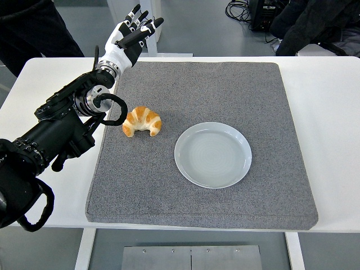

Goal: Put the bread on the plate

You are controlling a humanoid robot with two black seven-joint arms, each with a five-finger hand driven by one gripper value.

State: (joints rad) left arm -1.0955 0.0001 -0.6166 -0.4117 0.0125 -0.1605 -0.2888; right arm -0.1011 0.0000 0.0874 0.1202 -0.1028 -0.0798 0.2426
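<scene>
Bread (142,121) lies untouched beside the plate (212,154); left hand (130,38), fingers spread and empty, must next descend and grasp it.

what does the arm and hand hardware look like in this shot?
One arm shows, the left: bulky black segmented arm with a looping black cable by a silver metal wrist joint. The five-fingered left hand has a white shell and black fingers with white segments. The right arm is out of view.
</scene>
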